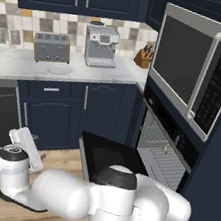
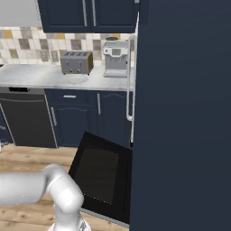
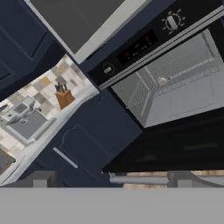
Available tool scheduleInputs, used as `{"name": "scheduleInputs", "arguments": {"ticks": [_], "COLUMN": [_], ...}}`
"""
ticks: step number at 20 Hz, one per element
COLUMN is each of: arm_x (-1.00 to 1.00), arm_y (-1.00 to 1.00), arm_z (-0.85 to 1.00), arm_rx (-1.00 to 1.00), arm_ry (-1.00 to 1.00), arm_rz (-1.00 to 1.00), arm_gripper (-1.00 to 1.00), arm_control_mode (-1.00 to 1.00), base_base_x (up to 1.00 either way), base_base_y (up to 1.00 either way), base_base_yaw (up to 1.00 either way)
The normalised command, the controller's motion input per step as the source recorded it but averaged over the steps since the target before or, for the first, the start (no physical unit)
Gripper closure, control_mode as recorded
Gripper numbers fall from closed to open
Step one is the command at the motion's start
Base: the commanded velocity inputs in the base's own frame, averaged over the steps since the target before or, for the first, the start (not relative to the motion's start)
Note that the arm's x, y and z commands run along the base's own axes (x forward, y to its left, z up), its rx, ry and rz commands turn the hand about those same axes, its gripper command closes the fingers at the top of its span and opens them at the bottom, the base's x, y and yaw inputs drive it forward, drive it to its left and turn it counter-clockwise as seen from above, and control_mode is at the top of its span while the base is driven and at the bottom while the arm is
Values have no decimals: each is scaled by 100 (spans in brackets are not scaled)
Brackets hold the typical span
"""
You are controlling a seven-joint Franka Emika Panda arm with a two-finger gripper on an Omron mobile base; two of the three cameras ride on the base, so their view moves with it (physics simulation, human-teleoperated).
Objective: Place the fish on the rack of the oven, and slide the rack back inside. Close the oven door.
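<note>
fish (image 3: 164, 80): small speck lying on the rack (image 3: 183, 87), inside the oven (image 3: 175, 83) cavity; also seen in left base view (image 1: 165, 148)
rack: looks pushed in, within the cavity, not out over the door
door (image 1: 110, 155): dropped open, flat, pointing out toward the robot; bar handle (image 3: 140, 179) at its near edge
gripper (image 3: 113, 181): tips barely visible at the bottom of hand view, wide apart, nothing between them
key relation: handle lies just ahead of the fingertips, long axis across the gap between them; fish well beyond, past the door
step (judgement): fish and rack done, door closing left; get under the door edge and lift
risk: tips slipping off the bar
</note>
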Motion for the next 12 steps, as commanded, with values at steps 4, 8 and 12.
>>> {"name": "scheduleInputs", "arguments": {"ticks": [4, 8, 12], "arm_x": [-9, -1, 5], "arm_y": [-5, -27, -6], "arm_z": [0, -16, -53], "arm_rx": [-7, -3, -10], "arm_ry": [0, 15, 27], "arm_rz": [-9, -6, -7], "arm_gripper": [-100, -100, -100], "arm_control_mode": [-100, -100, -100], "base_base_x": [0, 0, 0], "base_base_y": [0, 0, 0], "base_base_yaw": [0, 0, 0]}}
